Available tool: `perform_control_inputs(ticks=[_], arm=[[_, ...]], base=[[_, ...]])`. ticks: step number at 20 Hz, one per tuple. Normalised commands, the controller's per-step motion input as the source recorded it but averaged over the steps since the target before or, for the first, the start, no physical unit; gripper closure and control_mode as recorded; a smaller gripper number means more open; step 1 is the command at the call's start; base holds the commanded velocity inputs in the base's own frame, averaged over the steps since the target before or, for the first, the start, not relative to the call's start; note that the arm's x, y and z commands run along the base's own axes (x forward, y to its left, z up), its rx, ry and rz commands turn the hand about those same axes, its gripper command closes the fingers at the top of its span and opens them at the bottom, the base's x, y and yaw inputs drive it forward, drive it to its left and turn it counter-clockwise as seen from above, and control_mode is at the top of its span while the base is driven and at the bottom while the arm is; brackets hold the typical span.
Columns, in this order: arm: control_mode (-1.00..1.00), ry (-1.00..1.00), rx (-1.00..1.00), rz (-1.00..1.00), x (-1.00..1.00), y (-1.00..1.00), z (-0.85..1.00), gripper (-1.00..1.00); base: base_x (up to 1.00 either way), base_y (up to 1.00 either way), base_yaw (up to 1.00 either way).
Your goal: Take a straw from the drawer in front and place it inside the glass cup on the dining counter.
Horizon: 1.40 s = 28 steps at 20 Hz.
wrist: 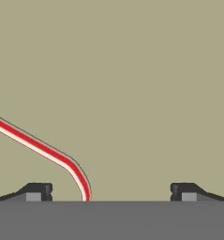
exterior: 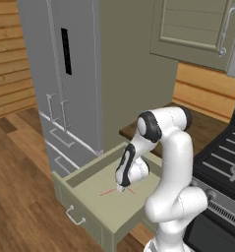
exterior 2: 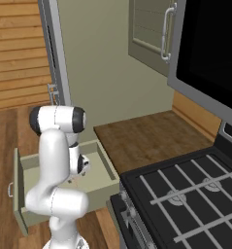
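The gripper hangs low inside the open drawer, jaws spread wide and holding nothing; the straw lies flat on the drawer floor, running off to the left, its bent end just inside the left fingertip; the risk, I'd say, is an off-centre close; the thin stick sits nearer one finger, so the jaws may nudge or roll it away, or pinch only the bend and let it swing on lifting.
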Motion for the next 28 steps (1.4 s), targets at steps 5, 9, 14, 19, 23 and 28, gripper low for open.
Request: perform_control_inputs(ticks=[5, 9, 14, 19, 23, 28], arm=[[-1.0, 0.04, -0.01, 0.02, 0.09, 0.01, -0.51, 1.0], [-1.0, 0.0, -0.01, 0.0, 0.0, 0.0, -0.44, 1.0], [-1.0, 0.0, 0.0, 0.0, -0.15, 0.0, -0.17, 1.0], [-1.0, 0.0, 0.0, 0.0, -0.27, 0.04, 0.0, 1.0], [-1.0, 0.0, 0.0, 0.0, -0.14, 0.12, 0.04, 1.0], [-1.0, -0.02, 0.02, 0.0, -0.17, 0.1, 0.67, 1.0]], base=[[0.0, 0.0, 0.0], [0.0, 0.0, 0.0], [0.0, 0.0, 0.0], [0.0, 0.0, 0.0], [0.0, 0.0, 0.0], [0.0, 0.0, 0.0]])
